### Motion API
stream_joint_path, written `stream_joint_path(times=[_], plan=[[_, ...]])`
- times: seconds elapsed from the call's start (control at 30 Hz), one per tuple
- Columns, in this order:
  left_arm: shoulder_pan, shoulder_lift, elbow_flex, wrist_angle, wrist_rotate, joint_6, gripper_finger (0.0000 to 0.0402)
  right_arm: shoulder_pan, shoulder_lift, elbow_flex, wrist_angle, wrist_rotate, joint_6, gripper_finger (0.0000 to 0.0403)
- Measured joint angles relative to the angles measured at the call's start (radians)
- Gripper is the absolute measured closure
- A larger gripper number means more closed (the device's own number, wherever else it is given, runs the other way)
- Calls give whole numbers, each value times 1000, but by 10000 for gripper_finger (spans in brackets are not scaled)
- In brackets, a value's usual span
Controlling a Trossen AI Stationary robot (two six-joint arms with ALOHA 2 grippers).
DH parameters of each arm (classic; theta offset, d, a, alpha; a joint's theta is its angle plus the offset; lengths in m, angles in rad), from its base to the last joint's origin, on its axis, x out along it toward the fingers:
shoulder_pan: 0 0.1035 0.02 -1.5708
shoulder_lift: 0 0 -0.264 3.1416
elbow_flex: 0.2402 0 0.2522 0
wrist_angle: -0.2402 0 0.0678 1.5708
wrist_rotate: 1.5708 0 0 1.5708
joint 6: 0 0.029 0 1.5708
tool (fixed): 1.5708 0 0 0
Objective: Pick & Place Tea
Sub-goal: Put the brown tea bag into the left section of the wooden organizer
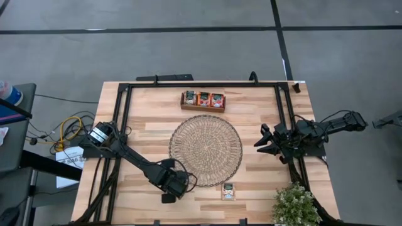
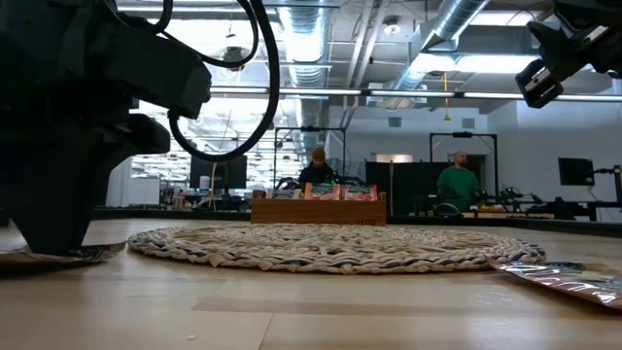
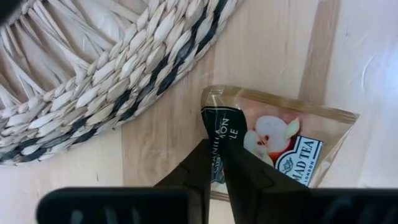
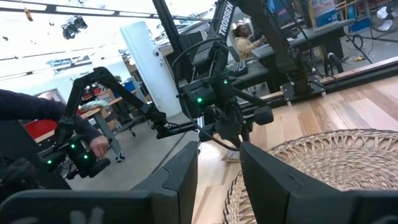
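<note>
I have the left tool (image 3: 216,163) low on the surface (image 1: 144,119), at the lower left rim of the woven mat (image 1: 205,149) in the high view, its fingers nearly shut over the dark part of a tea sachet (image 3: 273,140). Another sachet (image 1: 228,191) lies below the mat. The tray (image 1: 203,100) above holds what look like three more. My right tool (image 1: 262,144) hovers spread at the right.

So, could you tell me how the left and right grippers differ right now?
The left gripper is down at the table beside the woven mat, nearly shut over a tea sachet; the right gripper is open, holds nothing and hangs over the table's right side. Both are dark and two-fingered.
</note>
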Motion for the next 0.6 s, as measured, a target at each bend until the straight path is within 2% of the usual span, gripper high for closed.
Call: stream_joint_path(times=[0.27, 0.47, 0.6], plan=[[-3, -30, 8, -57, -19, -84, 379, 0, 0, 0, 0, 0, 0, 289], [-5, -27, 69, -199, -19, -93, 379, 0, 0, 0, 0, 0, -1, 289], [-4, -27, 127, -312, -69, -107, 382, 0, 0, 0, 0, 0, -2, 289]])
